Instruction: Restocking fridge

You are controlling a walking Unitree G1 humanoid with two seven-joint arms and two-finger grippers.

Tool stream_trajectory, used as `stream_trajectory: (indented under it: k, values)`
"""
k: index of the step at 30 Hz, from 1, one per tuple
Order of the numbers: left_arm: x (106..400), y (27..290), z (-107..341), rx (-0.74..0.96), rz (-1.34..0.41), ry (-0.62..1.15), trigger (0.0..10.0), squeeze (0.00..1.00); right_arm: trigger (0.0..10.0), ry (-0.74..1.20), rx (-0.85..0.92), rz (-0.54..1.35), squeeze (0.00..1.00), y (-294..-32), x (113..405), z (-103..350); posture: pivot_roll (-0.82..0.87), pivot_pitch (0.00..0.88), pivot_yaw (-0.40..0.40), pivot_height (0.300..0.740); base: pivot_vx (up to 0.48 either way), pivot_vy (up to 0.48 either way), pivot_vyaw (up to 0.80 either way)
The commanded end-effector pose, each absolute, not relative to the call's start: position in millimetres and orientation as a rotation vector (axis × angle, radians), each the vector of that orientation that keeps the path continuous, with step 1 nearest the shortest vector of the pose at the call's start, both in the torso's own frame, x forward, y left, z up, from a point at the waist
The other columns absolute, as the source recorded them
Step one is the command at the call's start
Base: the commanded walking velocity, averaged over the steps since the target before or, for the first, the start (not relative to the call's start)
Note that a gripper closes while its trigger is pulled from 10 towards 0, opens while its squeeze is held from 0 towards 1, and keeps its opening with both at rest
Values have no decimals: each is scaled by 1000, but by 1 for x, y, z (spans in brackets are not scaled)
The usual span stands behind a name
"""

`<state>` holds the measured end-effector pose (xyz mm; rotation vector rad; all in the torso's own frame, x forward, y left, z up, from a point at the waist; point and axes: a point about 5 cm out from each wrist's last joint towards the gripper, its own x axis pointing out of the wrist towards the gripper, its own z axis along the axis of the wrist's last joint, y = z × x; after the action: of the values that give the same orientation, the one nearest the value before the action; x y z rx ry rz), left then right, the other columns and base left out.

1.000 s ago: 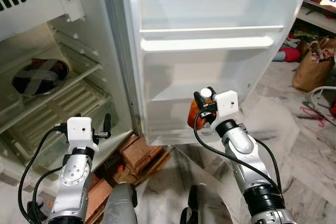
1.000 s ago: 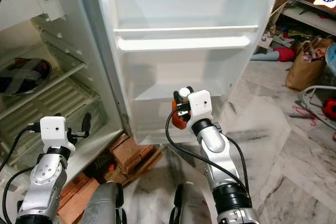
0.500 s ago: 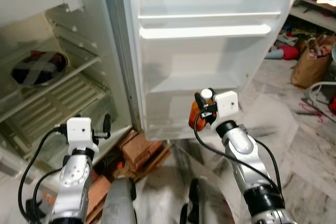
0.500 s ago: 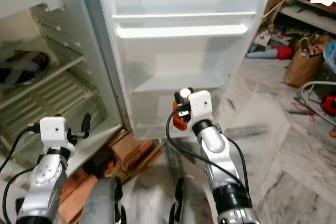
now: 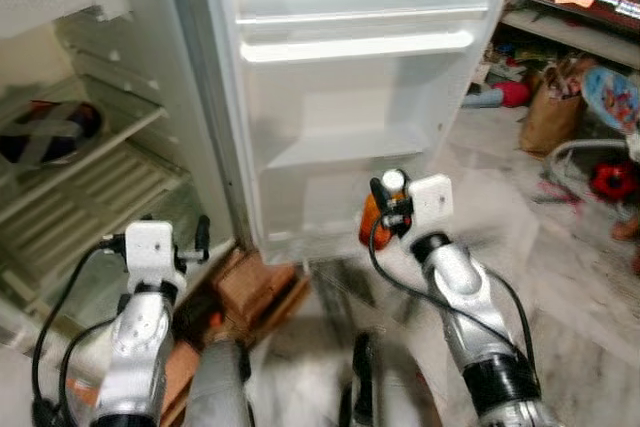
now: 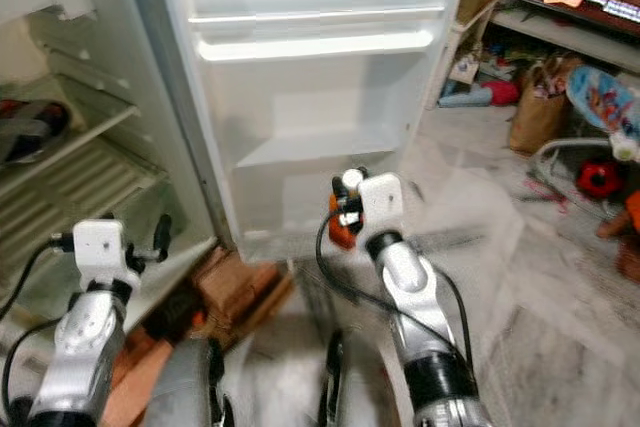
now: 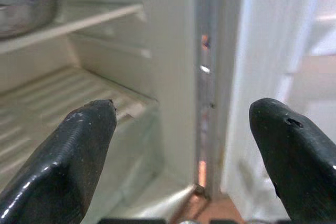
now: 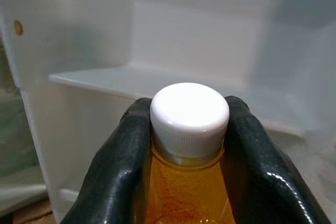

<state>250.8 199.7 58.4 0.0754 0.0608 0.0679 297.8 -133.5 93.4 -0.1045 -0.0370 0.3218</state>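
Observation:
My right gripper (image 5: 385,209) is shut on an orange bottle (image 8: 186,192) with a white cap (image 8: 189,113), held upright just in front of the open fridge door's (image 5: 350,97) lower shelf (image 5: 340,147). The black fingers (image 8: 118,166) clamp the bottle's neck on both sides. My left gripper (image 7: 181,145) is open and holds nothing; it points at the fridge body's lower compartment (image 5: 80,207) near the door hinge. A dark round bowl (image 5: 45,132) rests on an inner shelf at the left.
Bricks (image 5: 255,282) prop the fridge's base on the marble floor (image 5: 560,277). To the right lie a brown bag (image 5: 548,112), a red toy (image 5: 610,179) and a low shelf with clutter (image 5: 580,7). The door's upper rack (image 5: 355,32) stands bare.
The whole picture has shifted and blurred, so the camera moved: the fridge door sits further left and higher, and more of the room at right shows. Both grippers hold as before.

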Motion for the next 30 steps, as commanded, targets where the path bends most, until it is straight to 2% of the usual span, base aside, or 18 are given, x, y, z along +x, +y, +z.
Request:
stream_trajectory:
  k: [1, 7, 13, 22, 30]
  values:
    - [248, 199, 55, 80, 63, 78, 10000, 0, 10000, -60, -103, 322, 0, -133, 299, 98, 9, 50, -34, 628, 330, 0, 0]
    - [248, 200, 54, 75, 67, 82, 10000, 0, 10000, -59, -104, 322, 0, -133, 299, 98, 11, 48, -34, 628, 304, 0, 0]
    - [248, 199, 54, 77, 63, 82, 10000, 0, 10000, -56, -103, 324, 0, -133, 299, 97, 13, 47, -36, 628, 0, 0, 0]
    - [247, 199, 54, 74, 69, 83, 10000, 0, 10000, -59, -103, 328, 0, -132, 300, 97, 18, 47, -37, 628, 187, 0, 0]
    - [231, 206, 57, 76, 76, 95, 10000, 0, 10000, -35, -121, 305, 0, -138, 301, 90, 44, 122, -38, 618, 0, 0, 0]
